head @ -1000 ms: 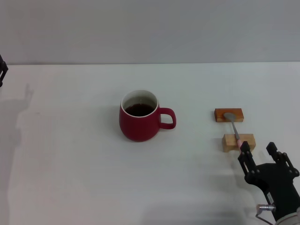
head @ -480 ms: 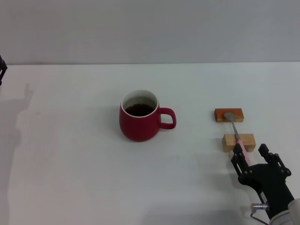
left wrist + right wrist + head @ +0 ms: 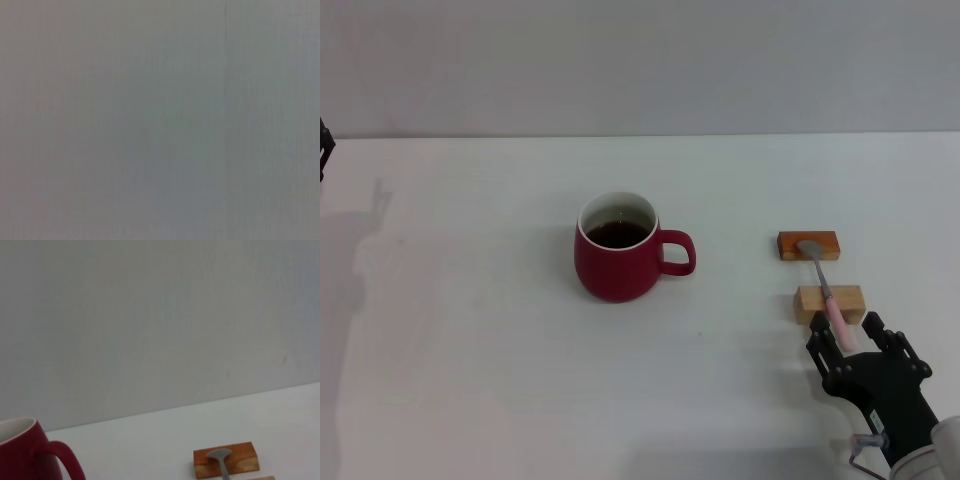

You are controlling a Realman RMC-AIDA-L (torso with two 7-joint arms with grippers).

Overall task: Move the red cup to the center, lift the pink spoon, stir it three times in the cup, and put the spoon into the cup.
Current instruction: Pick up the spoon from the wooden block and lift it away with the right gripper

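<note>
The red cup [image 3: 617, 262] stands near the table's middle, its handle pointing right and dark liquid inside. The right wrist view shows part of the red cup [image 3: 27, 452]. The pink spoon [image 3: 828, 297] lies across two wooden blocks to the cup's right, with its grey bowl [image 3: 219, 455] on the darker, farther block. My right gripper [image 3: 852, 342] is open at the near end of the spoon. One of its black fingers sits on each side of the pink handle's tip. Only a dark piece of my left gripper [image 3: 324, 148] shows at the far left edge.
The darker wooden block [image 3: 809, 245] and the lighter wooden block [image 3: 830, 303] sit one behind the other right of the cup. A white tabletop [image 3: 470, 350] ends at a grey wall behind. The left wrist view shows only plain grey.
My right gripper has shifted left and a little nearer to me. The pink handle's tip now lies between its fingers. The cup and the spoon have not moved.
</note>
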